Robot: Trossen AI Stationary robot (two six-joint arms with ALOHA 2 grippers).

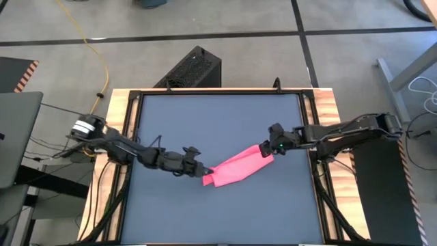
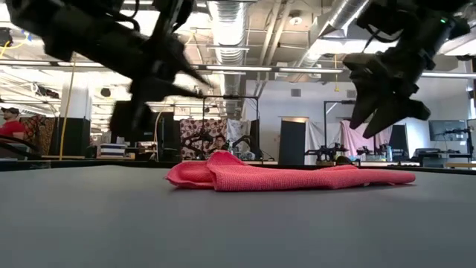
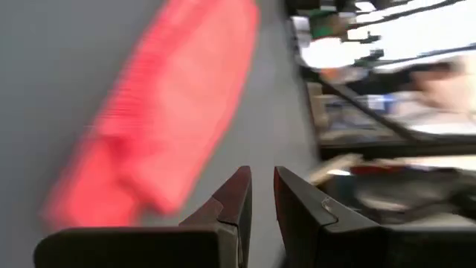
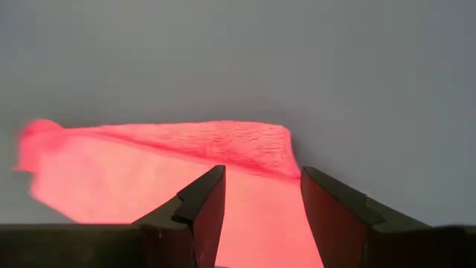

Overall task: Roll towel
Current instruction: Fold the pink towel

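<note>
From above, the towel is lying as a long folded pink band slanting across the middle of the dark grey table, one end toward the left arm, the other toward the right. The left gripper is sitting just at the towel's nearer end, and the right gripper is hanging over the far end. The level view across the table is showing what the top view hides: both grippers are up in the air, clear of the cloth, and the towel is lying flat with a small raised hump toward one end. The left wrist camera is showing its fingers nearly closed with only a thin slit between them, gripping nothing, the towel off to one side of them. The right wrist camera is showing its fingers spread apart and empty, with the towel lying beneath and between them. Beyond the table, a black perforated box is standing on the floor, and a person in red is sitting far back in the room
</note>
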